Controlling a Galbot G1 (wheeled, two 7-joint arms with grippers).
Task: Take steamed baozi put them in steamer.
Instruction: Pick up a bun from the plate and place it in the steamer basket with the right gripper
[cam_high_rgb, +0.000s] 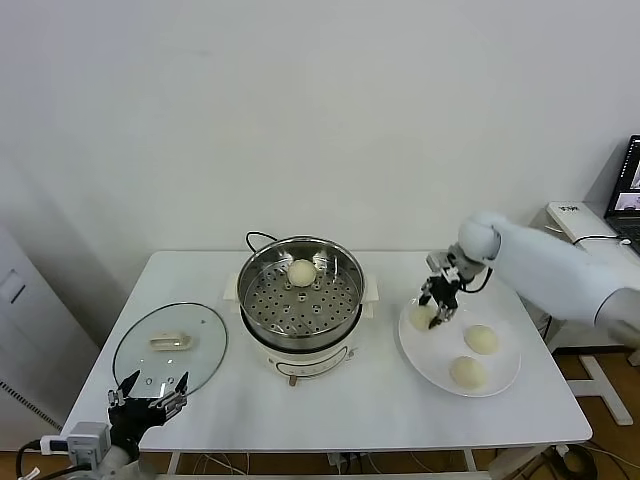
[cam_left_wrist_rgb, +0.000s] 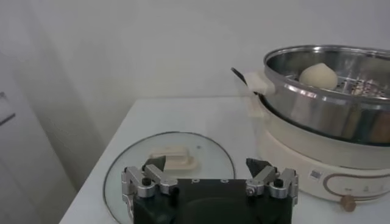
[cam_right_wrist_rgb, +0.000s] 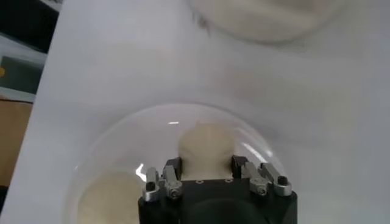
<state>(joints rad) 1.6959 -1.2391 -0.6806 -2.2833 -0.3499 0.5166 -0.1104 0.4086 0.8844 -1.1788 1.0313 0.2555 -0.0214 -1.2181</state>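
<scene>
My right gripper (cam_high_rgb: 437, 305) reaches down over the white plate (cam_high_rgb: 500, 375) at the right of the table and is shut on one steamed baozi (cam_high_rgb: 424, 316). In the right wrist view that cream bun (cam_right_wrist_rgb: 206, 146) sits between the fingertips of the gripper (cam_right_wrist_rgb: 206, 165), touched on both sides, already lifted clear of the plate (cam_right_wrist_rgb: 122, 140). Two more baozi (cam_high_rgb: 481, 339) (cam_high_rgb: 467, 371) lie on the plate. The shiny steamer (cam_high_rgb: 300, 305) stands mid-table with one baozi (cam_high_rgb: 302, 271) at its far side. My left gripper (cam_high_rgb: 150, 388) hangs open at the front left, by the lid.
A round glass lid (cam_high_rgb: 170, 345) with a white handle lies flat at the left of the table, just ahead of the left gripper (cam_left_wrist_rgb: 207, 170). The steamer (cam_left_wrist_rgb: 329, 103) rests on a white cooker base with a black cord behind. A laptop stands off the table's far right.
</scene>
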